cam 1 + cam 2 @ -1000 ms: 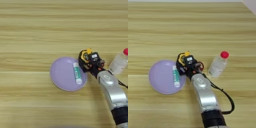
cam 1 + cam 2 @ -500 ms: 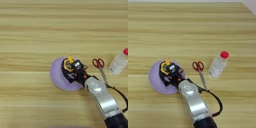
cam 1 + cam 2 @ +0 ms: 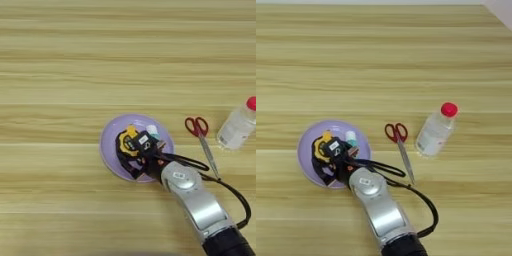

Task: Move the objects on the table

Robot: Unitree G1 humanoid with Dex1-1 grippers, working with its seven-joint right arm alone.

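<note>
Tape measure (image 3: 128,143) sits gripped in the right gripper's (image 3: 131,156) jaws over the purple plate (image 3: 109,150).

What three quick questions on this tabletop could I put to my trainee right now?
1. True or false: the scissors lie on the purple plate.
2. What colour is the cap of the clear bottle?
3. The gripper is over: A) the bottle, B) the plate, C) bare table.

Key:
1. False. They lie on the wood between plate and bottle.
2. Red.
3. B. It sits over the plate with the yellow-and-black tape measure at its fingers; the white-and-green tube shows just beside it on the plate.
</note>
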